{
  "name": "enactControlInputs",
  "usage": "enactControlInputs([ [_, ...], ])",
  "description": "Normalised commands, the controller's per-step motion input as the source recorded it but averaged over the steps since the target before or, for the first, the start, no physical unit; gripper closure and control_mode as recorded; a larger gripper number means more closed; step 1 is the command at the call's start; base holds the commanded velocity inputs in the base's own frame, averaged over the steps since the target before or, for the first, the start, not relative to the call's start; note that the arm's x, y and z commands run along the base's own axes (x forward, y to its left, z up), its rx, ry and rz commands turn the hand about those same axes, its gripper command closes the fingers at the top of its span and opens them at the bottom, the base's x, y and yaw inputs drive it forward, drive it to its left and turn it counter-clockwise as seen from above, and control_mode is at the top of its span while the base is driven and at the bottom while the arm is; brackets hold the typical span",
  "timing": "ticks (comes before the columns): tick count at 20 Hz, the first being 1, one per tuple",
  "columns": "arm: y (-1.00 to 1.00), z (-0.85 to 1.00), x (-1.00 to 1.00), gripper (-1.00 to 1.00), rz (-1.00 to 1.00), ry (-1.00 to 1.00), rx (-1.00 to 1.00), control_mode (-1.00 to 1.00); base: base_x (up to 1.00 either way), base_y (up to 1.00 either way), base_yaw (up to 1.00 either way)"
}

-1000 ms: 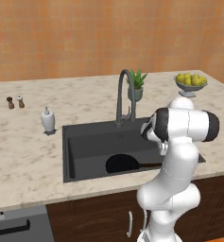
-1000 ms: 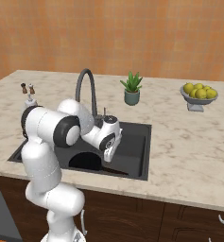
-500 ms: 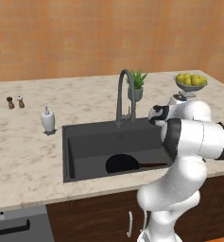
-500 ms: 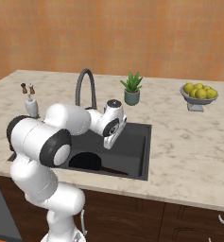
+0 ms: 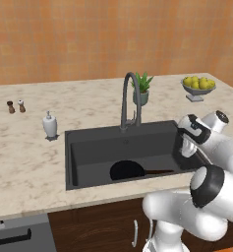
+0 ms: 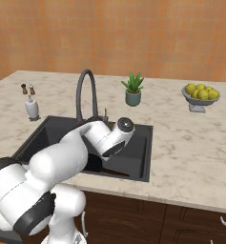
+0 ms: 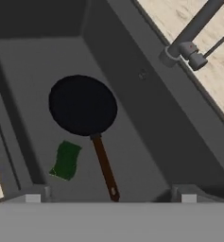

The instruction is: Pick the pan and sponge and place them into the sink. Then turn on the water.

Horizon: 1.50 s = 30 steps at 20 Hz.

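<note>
Pan (image 7: 82, 105) & sponge (image 7: 66, 160) both lie on the floor of the sink (image 7: 146, 127), sponge just beside the pan's handle, not touching it. Over the last sec the arm has swung up and right out of the basin, hand now over the sink's right part (wrist above the rim in both base views). Fingers spread wide, holding nothing. So the placing part looks done; what's left is the water. Faucet (image 5: 129, 101) stands at the back rim, its side lever (image 7: 216, 46) untouched so far, no stream visible. Next prob. a reach to that lever.
</note>
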Motion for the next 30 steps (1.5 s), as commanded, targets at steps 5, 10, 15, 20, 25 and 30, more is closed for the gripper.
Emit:
enactControlInputs([
  [5,0.05,0.55,-0.12,-1.0,-0.01,-0.14,0.09,-1.0,0.0,0.0,0.0],
  [10,0.14,0.39,0.38,-1.0,-0.23,0.13,-0.02,-1.0,0.0,0.0,0.0],
  [15,0.0,0.14,-0.48,-1.0,-0.49,0.0,0.19,-1.0,0.0,0.0,0.0],
  [20,0.0,0.22,-0.35,-1.0,-0.58,-0.2,0.24,-1.0,0.0,0.0,0.0],
  [25,0.0,0.29,-0.13,-1.0,-0.44,-0.42,0.25,-1.0,0.0,0.0,0.0],
  [30,0.0,0.01,-0.13,-1.0,-0.13,-0.6,0.16,-1.0,0.0,0.0,0.0],
])
